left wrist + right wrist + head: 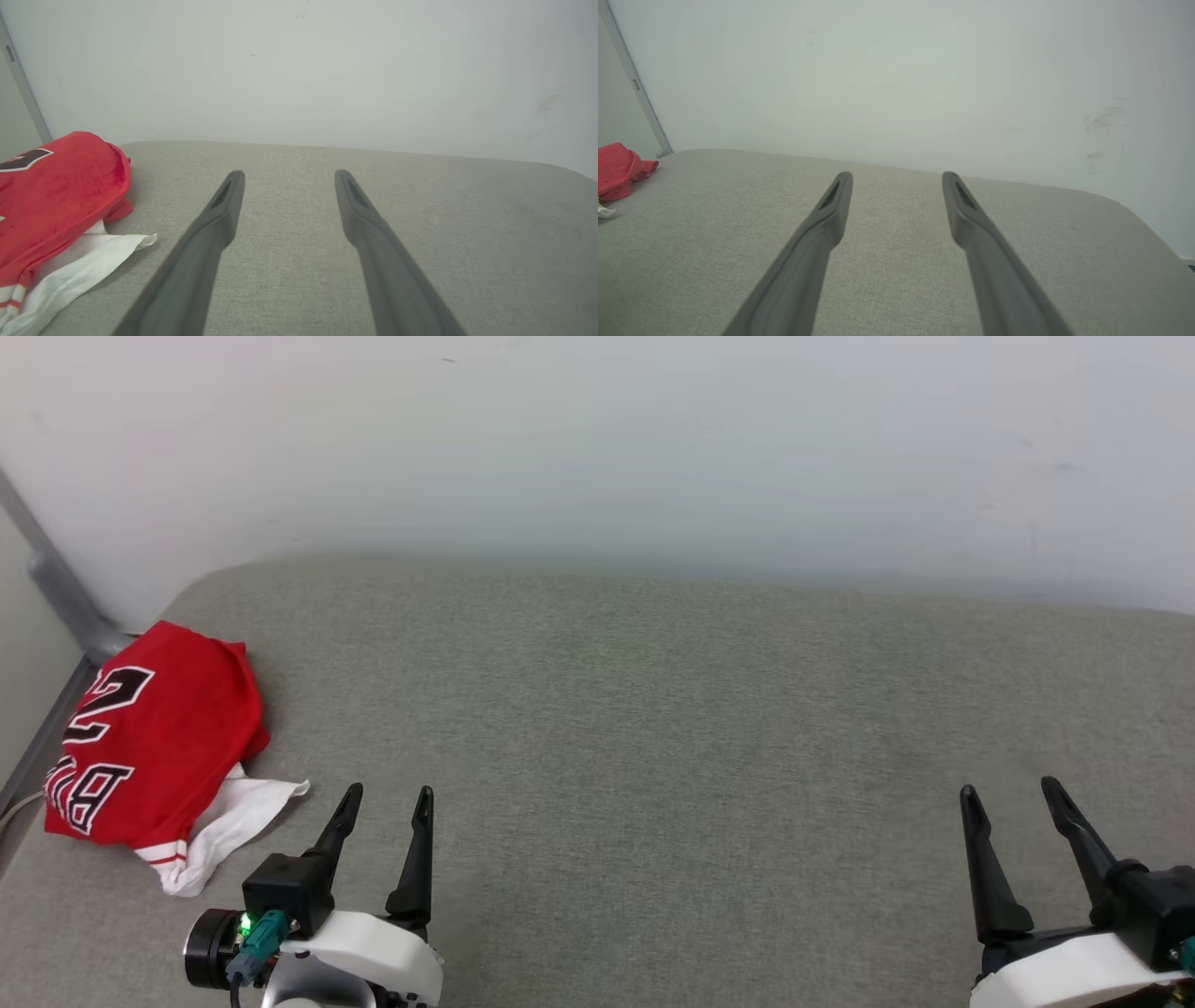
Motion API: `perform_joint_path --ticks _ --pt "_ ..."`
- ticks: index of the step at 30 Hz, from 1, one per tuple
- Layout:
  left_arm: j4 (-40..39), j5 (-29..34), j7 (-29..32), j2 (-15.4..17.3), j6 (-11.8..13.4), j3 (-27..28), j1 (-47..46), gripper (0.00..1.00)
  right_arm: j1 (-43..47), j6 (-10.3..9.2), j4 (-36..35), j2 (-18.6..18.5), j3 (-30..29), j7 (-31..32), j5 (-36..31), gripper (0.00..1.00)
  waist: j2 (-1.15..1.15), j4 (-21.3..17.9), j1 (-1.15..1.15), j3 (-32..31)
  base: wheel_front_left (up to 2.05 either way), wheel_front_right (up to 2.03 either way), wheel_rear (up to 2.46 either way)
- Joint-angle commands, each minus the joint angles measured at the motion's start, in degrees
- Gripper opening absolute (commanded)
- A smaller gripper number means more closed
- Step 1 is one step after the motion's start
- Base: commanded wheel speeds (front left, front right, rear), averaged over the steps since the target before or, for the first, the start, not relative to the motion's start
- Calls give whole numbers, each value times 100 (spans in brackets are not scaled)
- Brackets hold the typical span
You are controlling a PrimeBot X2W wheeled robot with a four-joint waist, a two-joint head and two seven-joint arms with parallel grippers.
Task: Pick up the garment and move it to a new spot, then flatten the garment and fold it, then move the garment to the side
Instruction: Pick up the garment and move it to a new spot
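Note:
The garment (159,742), a red jersey with black white-outlined letters and a numeral, lies crumpled at the far left of the grey cushioned surface (653,709), a white sleeve with striped trim sticking out below it. My left gripper (388,792) hovers open just right of the sleeve, not touching it. In the left wrist view the garment (56,196) sits left of the open left gripper (287,173). My right gripper (1011,788) is open at the lower right, far from the garment (619,168), which shows at the left edge of the right wrist view, beyond the open right gripper (896,175).
A white wall (597,448) rises directly behind the surface. A grey metal rail (56,588) runs down at the left edge beside the garment. The surface's left edge lies close to the garment.

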Motion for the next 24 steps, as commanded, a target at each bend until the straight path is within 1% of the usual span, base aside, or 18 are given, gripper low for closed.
perform_joint_path --ticks 1,9,17,24 --pt "15 121 -45 47 29 39 -73 100 63 -2 -69 9 55 -33 -129 100 0 189 0 6 0 0 0" --pt "41 470 -128 141 89 189 -110 100 28 -3 -140 9 303 -54 -539 100 0 917 0 19 0 0 0" --pt "-11 412 -117 195 117 384 -72 100 -41 -3 -27 8 384 -108 -386 100 0 1574 0 32 0 0 0" --pt "-55 361 -117 184 88 480 -35 100 -118 -3 60 8 401 -138 -291 100 0 2030 0 44 0 0 0"
